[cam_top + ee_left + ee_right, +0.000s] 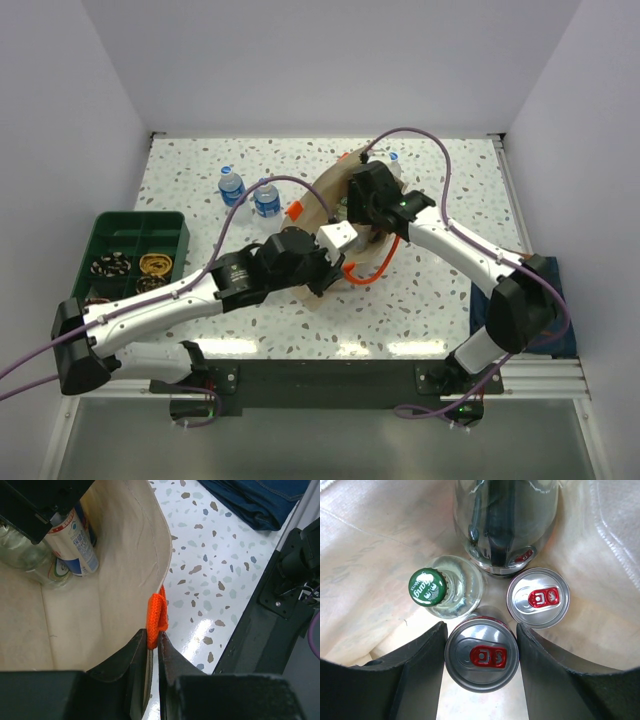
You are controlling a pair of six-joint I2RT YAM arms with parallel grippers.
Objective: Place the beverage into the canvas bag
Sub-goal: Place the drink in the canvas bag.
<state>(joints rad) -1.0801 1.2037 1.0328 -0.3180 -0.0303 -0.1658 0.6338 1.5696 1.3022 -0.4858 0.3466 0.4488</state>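
Note:
The beige canvas bag (322, 195) stands open mid-table, orange tab on its left. My left gripper (154, 642) is shut on its orange strap handle (156, 612) at the near rim, holding the bag wall (115, 580). My right gripper (481, 626) reaches down inside the bag, its fingers against both sides of a silver can with a red tab (481, 654). Beside it in the bag stand a second red-tab can (538, 598), a glass bottle with a green cap (427, 586) and a large clear bottle (505, 520).
Two small water bottles with blue labels (231, 185) (266, 200) stand left of the bag, another (393, 160) behind it. A green compartment tray (140, 250) sits at the left edge. Folded blue denim (555, 300) lies at the right edge.

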